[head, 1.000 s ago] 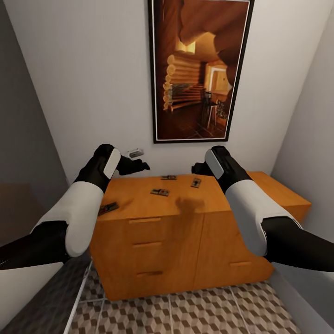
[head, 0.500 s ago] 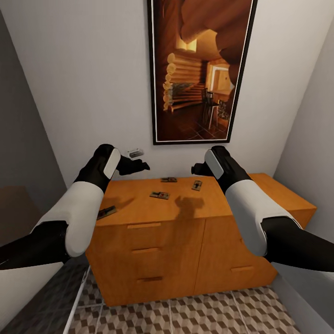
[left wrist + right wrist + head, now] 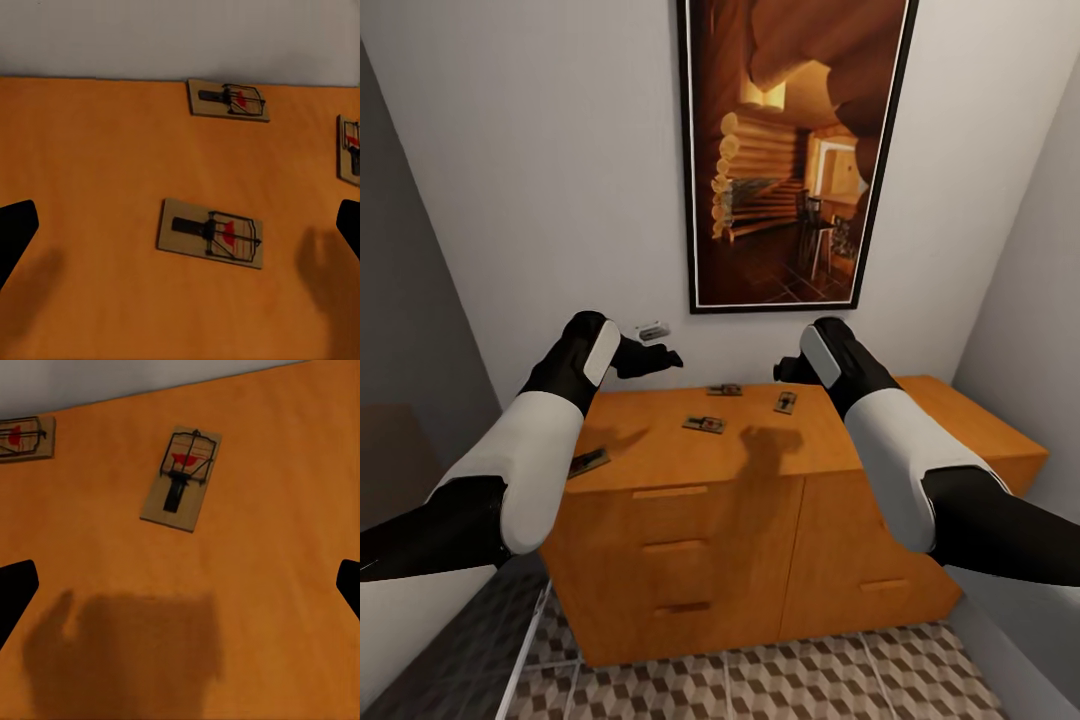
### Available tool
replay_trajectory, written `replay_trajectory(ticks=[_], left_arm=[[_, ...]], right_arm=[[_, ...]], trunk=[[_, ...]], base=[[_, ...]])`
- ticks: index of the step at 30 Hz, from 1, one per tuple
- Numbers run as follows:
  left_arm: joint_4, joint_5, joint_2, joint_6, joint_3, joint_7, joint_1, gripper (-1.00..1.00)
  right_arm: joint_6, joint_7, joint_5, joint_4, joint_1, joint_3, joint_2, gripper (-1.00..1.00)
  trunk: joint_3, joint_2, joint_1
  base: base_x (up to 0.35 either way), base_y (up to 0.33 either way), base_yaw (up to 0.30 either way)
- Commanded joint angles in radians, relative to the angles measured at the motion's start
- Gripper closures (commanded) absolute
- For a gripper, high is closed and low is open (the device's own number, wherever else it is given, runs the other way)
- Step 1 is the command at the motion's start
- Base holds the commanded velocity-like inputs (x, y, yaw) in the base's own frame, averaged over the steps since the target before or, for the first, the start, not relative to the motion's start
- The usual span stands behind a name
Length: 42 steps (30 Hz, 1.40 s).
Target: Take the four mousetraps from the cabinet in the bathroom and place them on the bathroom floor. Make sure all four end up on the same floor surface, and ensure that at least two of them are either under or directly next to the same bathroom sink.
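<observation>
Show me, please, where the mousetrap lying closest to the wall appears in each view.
Head view: the mousetrap lies at the cabinet top's back edge, below the painting.
Left wrist view: the mousetrap lies just before the wall.
Right wrist view: the mousetrap is cut by the picture's edge.
Shared landmark: the orange top meeting the white wall.

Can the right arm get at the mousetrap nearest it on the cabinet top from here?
Probably yes. The right gripper hangs open just above the cabinet, and that mousetrap lies flat right below it with bare wood around it and nothing between.
</observation>
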Motion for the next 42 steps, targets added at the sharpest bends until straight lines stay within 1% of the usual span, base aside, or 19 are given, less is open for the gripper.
replay_trajectory(ticks=[1,4,9,14,22,26,31,35,42], left_arm=[[0.0,0.001,-0.001,0.005,0.006,0.0,-0.001,-1.0],[0.004,0.001,-0.001,0.004,0.006,0.0,0.0,-1.0],[0.011,0.001,-0.001,0.004,0.006,0.0,0.0,-1.0],[0.014,0.001,-0.001,0.003,0.006,0.0,0.0,-1.0],[0.015,0.001,-0.001,0.003,0.006,0.0,0.0,-1.0],[0.015,0.001,-0.001,0.003,0.006,0.0,0.0,-1.0],[0.015,0.001,-0.001,0.003,0.006,0.0,0.0,-1.0],[0.016,0.001,-0.001,0.002,0.006,0.0,0.0,-1.0],[0.016,0.001,-0.001,0.002,0.006,0.0,0.004,-1.0]], right_arm=[[0.002,-0.011,-0.011,0.005,-0.001,0.003,0.0,-1.0],[0.002,-0.019,-0.016,0.021,-0.001,0.002,0.0,-1.0],[0.002,-0.051,-0.056,0.037,-0.001,0.001,0.0,-1.0],[0.001,-0.101,-0.112,0.041,-0.001,0.001,0.0,-1.0],[-0.003,-0.177,-0.222,0.042,-0.001,0.002,0.0,-1.0],[-0.006,-0.207,-0.262,0.042,-0.001,0.002,0.0,-1.0],[-0.01,-0.229,-0.285,0.042,-0.001,0.002,0.0,-1.0],[-0.024,-0.234,-0.291,0.042,-0.001,0.002,0.0,-1.0],[-0.068,-0.238,-0.294,0.042,-0.001,0.002,-0.001,-1.0]], trunk=[[-0.001,-0.001,0.0],[-0.001,-0.001,0.0],[-0.001,-0.001,0.0],[-0.001,-0.001,0.0],[-0.001,-0.001,0.0],[-0.001,-0.001,0.0],[-0.001,-0.001,0.0],[-0.001,-0.001,0.0],[-0.001,-0.001,0.0]], base=[[0.22,0.0,0.0],[0.253,0.0,0.0],[0.13,0.0,0.0],[0.043,0.0,0.0],[0.011,0.0,0.0],[0.003,0.0,0.0],[0.062,0.0,0.0],[0.22,0.0,0.0],[0.244,0.0,0.0]])
